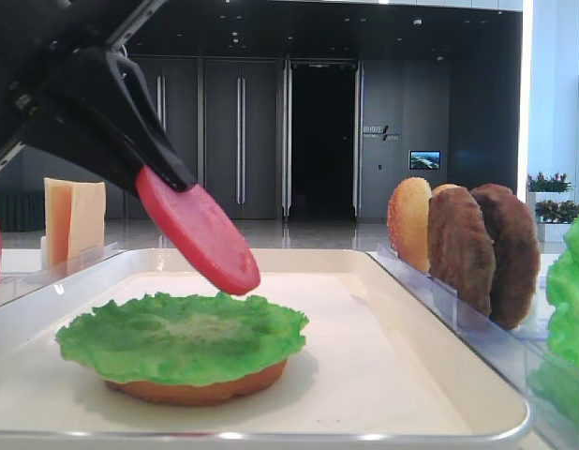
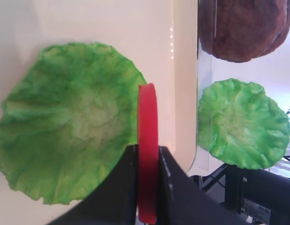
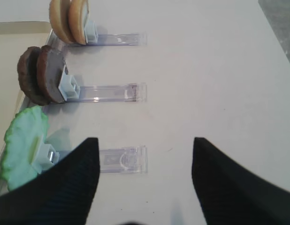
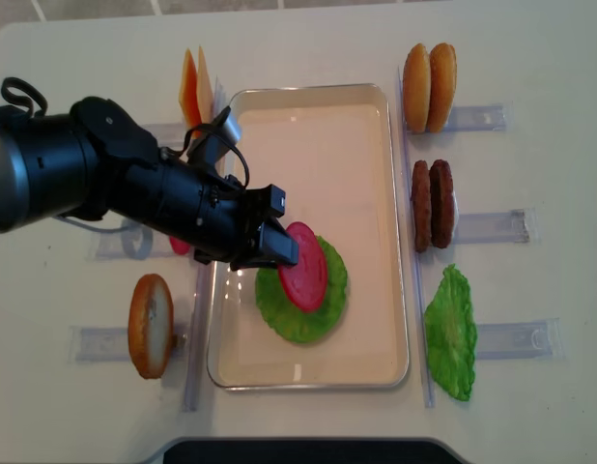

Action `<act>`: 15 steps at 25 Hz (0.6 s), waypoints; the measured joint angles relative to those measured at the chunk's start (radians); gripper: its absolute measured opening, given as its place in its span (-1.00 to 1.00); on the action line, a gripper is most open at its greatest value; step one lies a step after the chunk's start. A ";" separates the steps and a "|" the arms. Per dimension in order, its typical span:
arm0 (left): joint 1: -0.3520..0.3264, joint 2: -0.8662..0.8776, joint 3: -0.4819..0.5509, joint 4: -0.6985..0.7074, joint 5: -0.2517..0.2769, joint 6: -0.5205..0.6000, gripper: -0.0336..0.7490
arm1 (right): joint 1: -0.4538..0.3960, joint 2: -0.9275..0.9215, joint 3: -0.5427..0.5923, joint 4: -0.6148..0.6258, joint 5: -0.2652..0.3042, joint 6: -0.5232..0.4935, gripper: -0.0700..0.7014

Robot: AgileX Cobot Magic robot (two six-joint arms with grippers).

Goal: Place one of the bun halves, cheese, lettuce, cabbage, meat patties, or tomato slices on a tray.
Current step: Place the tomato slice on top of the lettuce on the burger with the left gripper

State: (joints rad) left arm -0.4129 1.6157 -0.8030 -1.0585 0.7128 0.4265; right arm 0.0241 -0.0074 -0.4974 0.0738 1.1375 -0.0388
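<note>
Now you have the table with the cream tray in its middle, and on the tray lies a lettuce leaf over a flat bun half. Your left tool is closed tight on a red tomato slice, gripping it by the edge, and holds it tilted in the air above the lettuce, not touching it. In the left wrist view the slice stands on its edge between the two fingers, and it sits toward the right side of the leaf, near the tray rim.

Your right tool hangs with its jaws wide apart and holds nothing, over the table beside the clear holders with the meat patties, the buns and a second lettuce.

I think the risk is this: if you let go while the slice is so tilted, it can land on its edge and roll or slide off the ruffled leaf, maybe toward the rim. Bring it lower and flatter first. Also, pressing down too much can push the leaf off the bun.
</note>
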 joint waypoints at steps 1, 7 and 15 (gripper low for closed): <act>0.000 0.000 0.000 -0.005 -0.004 0.005 -0.77 | 0.000 0.000 0.000 0.000 0.000 0.000 0.32; 0.000 0.014 0.000 -0.023 -0.008 0.022 -0.77 | 0.000 0.000 0.000 0.000 0.000 0.000 0.32; 0.000 0.068 0.000 -0.037 -0.008 0.050 -0.77 | 0.000 0.000 0.000 0.000 0.000 0.000 0.32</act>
State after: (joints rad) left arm -0.4129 1.6841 -0.8030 -1.0957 0.7049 0.4763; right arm 0.0241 -0.0074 -0.4974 0.0738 1.1375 -0.0388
